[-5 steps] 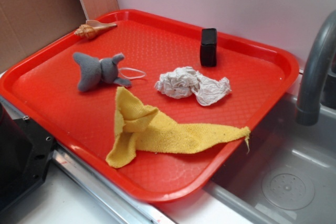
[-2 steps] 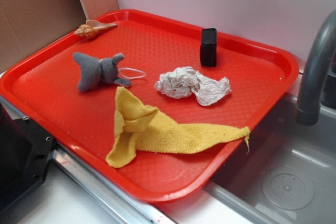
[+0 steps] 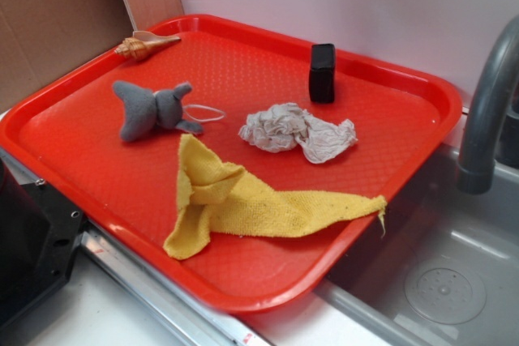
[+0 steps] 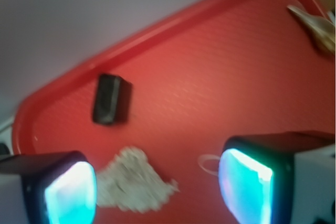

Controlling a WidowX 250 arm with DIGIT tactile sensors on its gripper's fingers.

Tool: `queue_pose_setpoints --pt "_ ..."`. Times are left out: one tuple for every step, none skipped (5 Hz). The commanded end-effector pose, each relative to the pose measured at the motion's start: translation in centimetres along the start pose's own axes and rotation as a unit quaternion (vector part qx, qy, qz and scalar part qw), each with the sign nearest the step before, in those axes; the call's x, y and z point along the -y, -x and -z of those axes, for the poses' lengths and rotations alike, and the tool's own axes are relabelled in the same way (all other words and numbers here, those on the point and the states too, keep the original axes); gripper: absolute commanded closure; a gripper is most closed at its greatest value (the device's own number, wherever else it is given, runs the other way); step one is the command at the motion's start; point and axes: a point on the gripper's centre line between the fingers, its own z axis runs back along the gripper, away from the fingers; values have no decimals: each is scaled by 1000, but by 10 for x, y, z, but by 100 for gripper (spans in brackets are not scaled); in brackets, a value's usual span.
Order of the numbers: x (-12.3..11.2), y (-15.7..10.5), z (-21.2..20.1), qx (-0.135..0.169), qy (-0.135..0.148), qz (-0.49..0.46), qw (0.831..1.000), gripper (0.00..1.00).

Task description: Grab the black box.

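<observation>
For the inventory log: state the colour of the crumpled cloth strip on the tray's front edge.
Yellow cloth, clearest in the exterior view.

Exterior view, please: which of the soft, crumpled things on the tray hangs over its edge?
The yellow cloth: one corner trails over the red tray's near right rim. The crumpled paper and grey plush toy lie wholly inside.

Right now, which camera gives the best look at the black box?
The exterior view. There the black box is sharp, standing upright and alone near the far rim of the red tray. The wrist view shows the same box blurred and tilted, seen from above beyond the open gripper.
</observation>
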Motion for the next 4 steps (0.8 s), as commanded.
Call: queue_pose_setpoints --pt "28 -12 15 98 -16 11 995 0" --pt "28 -14 37 90 -21 16 996 0" --pt "24 -18 54 85 -19 16 996 0" --pt "13 -22 70 72 -25 13 997 0"
